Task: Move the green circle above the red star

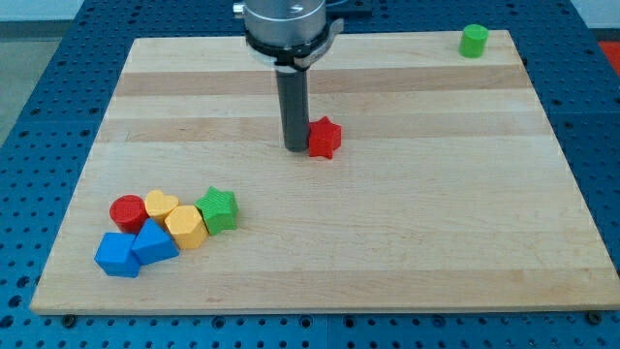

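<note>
The green circle (pixel 474 41) is a small green cylinder near the view's top right corner of the wooden board (pixel 387 242). The red star (pixel 325 138) lies near the board's middle, a little toward the view's top. My tip (pixel 295 147) rests on the board right beside the red star's left side, touching it or almost so. The green circle is far from my tip, up and to the view's right.
A cluster of blocks sits at the view's bottom left: a red circle (pixel 127 210), a yellow heart (pixel 160 205), a yellow hexagon (pixel 186 226), a green star (pixel 219 208) and two blue blocks (pixel 118 254) (pixel 154 241). The board's edges border a blue perforated table.
</note>
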Controlling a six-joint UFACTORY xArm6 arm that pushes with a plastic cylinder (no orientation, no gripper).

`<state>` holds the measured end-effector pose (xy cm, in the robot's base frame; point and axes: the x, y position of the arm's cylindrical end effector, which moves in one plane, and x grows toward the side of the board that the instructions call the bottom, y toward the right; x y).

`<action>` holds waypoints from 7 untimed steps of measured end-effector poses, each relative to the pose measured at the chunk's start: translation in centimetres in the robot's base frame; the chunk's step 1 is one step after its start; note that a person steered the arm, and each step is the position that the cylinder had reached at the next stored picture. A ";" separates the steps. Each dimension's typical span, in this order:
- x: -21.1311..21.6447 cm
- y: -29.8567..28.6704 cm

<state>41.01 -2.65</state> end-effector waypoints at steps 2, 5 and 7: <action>-1.4 5.1; -16.5 7.9; -13.0 20.7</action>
<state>28.04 18.02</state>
